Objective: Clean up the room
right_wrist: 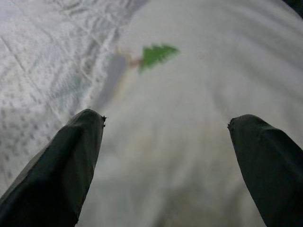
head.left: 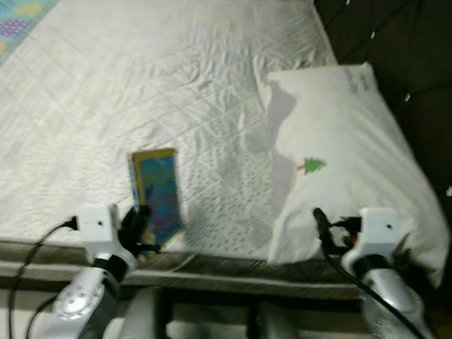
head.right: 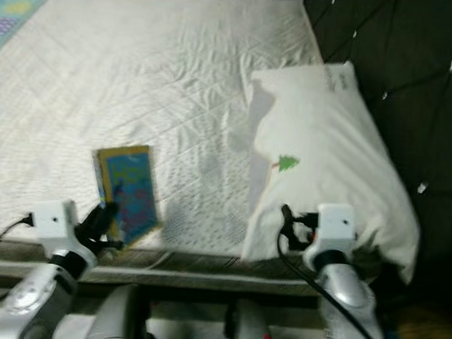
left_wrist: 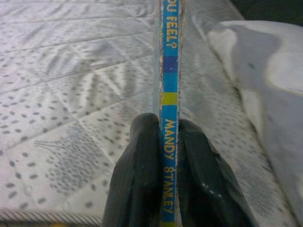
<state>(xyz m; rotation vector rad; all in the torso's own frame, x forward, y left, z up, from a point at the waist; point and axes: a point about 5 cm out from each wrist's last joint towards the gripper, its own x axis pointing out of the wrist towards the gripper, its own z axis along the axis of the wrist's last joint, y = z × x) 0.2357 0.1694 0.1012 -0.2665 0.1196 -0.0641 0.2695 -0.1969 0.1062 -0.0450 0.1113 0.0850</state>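
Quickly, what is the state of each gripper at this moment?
Left gripper: shut on the book, held by its spine above the mattress.
Right gripper: open, holding nothing, over the pillow.

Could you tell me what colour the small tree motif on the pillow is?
Green; the tree motif on the white pillow shows best in the right wrist view.

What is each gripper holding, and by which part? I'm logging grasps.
The left gripper pinches the book by its spine's lower end. The right gripper is open above the pillow, holding nothing.
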